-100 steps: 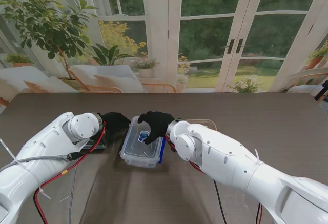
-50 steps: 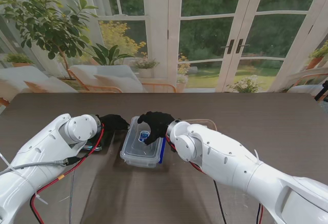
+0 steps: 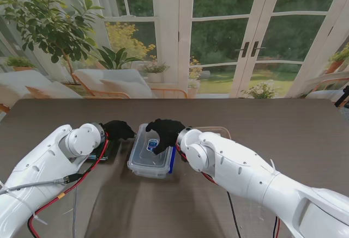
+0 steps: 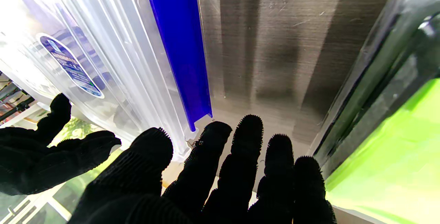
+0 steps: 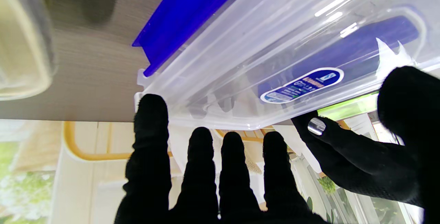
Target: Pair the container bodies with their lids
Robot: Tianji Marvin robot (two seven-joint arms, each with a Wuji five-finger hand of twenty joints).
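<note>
Beside the clear container [image 3: 151,152] — right hand [image 3: 163,132] fingers spread atop it, left hand [image 3: 119,130] spread beside — lies a green-lidded box [image 4: 388,141].

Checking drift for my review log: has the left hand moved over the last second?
Yes. The left hand drew slightly left, away from the clear container, which stayed put.
</note>
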